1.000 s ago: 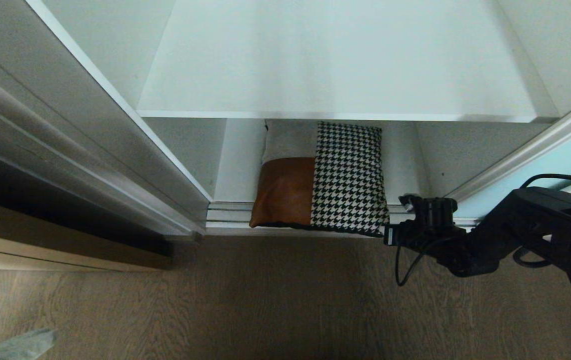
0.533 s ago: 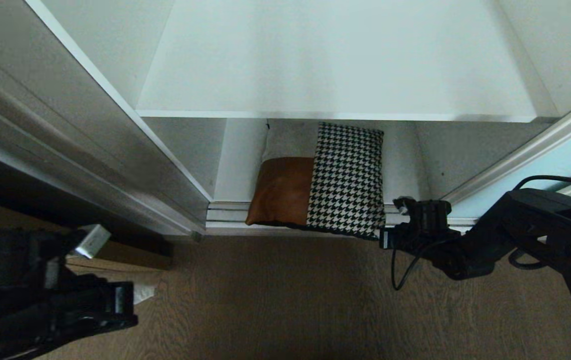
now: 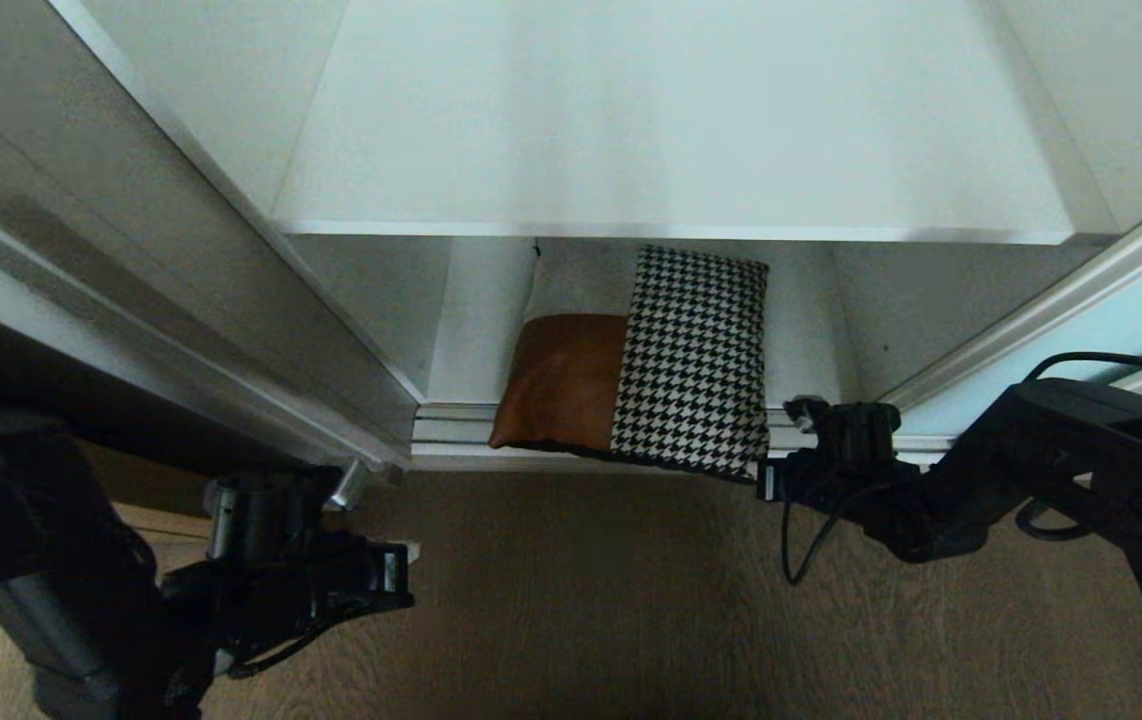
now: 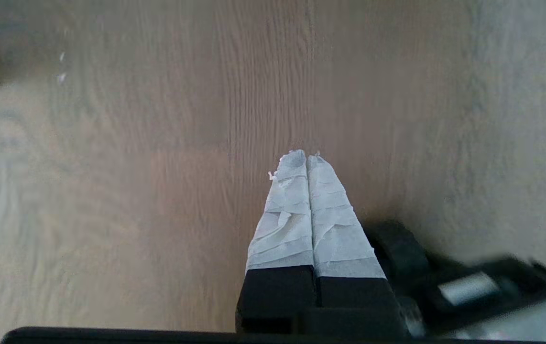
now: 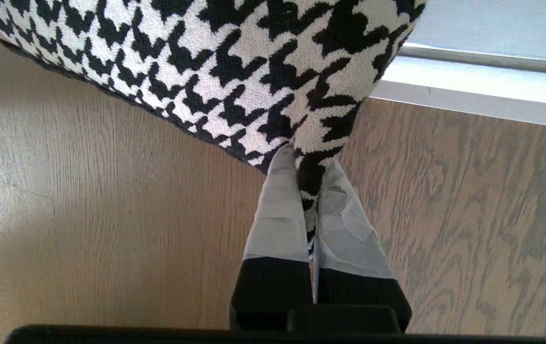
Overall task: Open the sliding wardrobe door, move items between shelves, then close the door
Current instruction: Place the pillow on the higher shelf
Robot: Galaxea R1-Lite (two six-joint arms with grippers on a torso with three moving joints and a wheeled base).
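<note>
No text, label, brand, number or sign can be read in any view.

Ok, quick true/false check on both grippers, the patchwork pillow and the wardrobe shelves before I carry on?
1. The right gripper is shut on a corner of the tan, grey and houndstooth patchwork pillow. True.
2. The left gripper holds the pillow too. False: it is shut, empty, over the wooden floor.
3. The pillow lies on the upper white shelf board. False: it sits below, overhanging the bottom track.
4. The upper shelf is bare. True.
</note>
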